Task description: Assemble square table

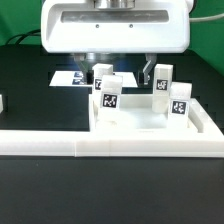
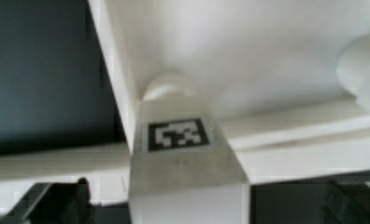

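The square table slab [image 1: 140, 122] lies flat inside the low white wall. Several short white tagged legs stand upright on it: two at the exterior view's left [image 1: 110, 96] [image 1: 102, 74] and two at its right [image 1: 163, 78] [image 1: 180, 102]. My gripper [image 1: 121, 62] hangs under the white robot body, by the top of the front left leg, and looks open. In the wrist view one tagged leg [image 2: 178, 140] rises from the slab [image 2: 253, 60] towards the camera. It passes between my dark fingers [image 2: 61, 200], with a gap at the side. My gripper [image 2: 200, 206] holds nothing.
A long low white wall [image 1: 110, 147] runs along the front and up the exterior view's right side [image 1: 210, 120]. The marker board [image 1: 72, 78] lies on the black table behind the slab. A small white piece [image 1: 2, 102] sits at the left edge.
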Controlling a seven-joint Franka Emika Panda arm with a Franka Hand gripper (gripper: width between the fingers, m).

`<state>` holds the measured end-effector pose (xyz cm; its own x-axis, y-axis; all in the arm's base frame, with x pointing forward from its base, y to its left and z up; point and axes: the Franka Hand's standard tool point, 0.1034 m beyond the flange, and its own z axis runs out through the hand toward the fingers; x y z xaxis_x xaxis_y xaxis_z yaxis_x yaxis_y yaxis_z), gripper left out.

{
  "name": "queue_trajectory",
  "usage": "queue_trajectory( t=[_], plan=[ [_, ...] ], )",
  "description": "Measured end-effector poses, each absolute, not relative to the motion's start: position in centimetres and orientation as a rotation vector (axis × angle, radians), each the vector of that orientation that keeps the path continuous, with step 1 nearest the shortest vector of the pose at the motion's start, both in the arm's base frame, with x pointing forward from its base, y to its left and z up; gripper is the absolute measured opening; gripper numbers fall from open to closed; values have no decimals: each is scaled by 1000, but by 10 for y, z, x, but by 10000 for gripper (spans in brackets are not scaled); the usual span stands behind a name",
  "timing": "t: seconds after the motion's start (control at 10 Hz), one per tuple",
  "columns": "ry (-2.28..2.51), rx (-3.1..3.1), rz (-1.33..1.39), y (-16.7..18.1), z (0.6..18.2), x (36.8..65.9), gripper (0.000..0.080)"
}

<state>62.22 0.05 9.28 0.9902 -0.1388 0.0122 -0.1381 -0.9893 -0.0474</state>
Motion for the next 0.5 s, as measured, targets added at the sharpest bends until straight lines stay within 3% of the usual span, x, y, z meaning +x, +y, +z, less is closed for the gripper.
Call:
queue_trajectory(
  t=[0.2,0.5],
  plan=[
    [229,-3099,-37,-11,82,619,649],
    [256,-3096,-17,-16,81,617,649]
  ],
)
